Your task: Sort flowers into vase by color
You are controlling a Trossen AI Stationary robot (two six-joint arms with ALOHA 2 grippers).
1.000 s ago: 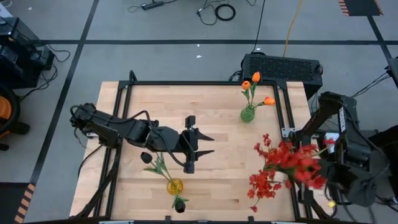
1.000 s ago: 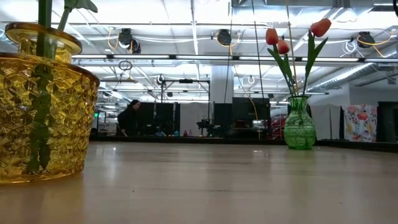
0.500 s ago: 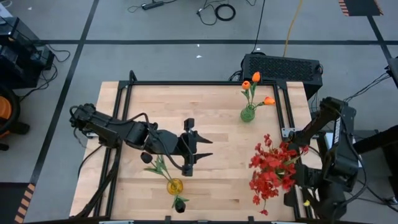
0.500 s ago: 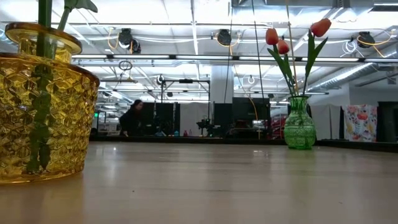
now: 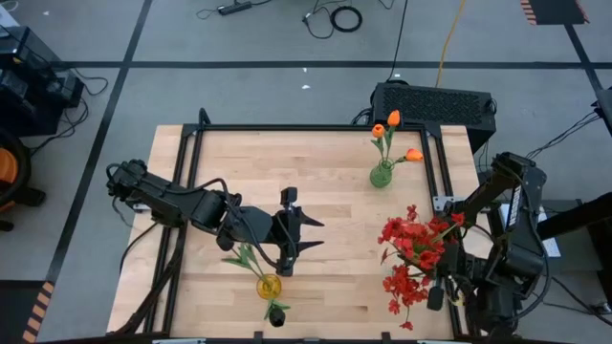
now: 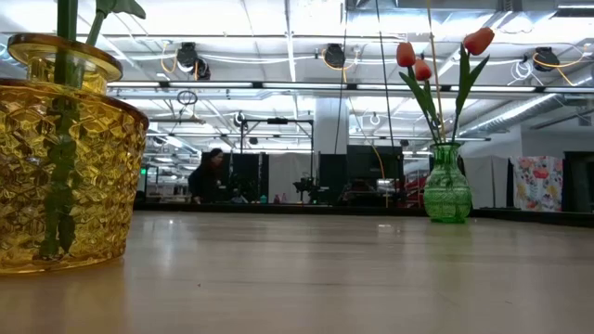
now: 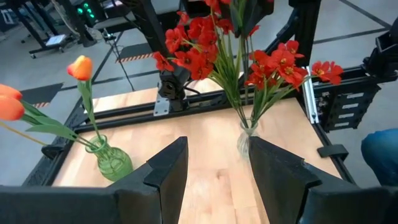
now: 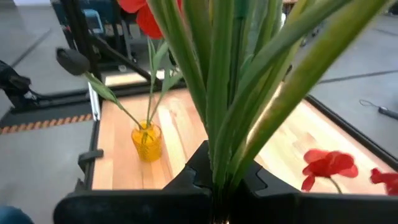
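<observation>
The right end effector (image 5: pixel 438 292) is clenched on the stems of a red bunch (image 5: pixel 413 246) just above the clear vase (image 7: pixel 246 137), probably to lower it in, while the left end effector (image 5: pixel 304 232) hangs released over the desk (image 5: pixel 335 162).

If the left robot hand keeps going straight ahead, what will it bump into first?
Probably the clear vase holding red flowers: it sits straight ahead between the open left gripper fingers. Bare table lies before it.

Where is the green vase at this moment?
In the high view the green vase stands on the table's far right part, holding orange flowers, beyond the red flowers.
</observation>
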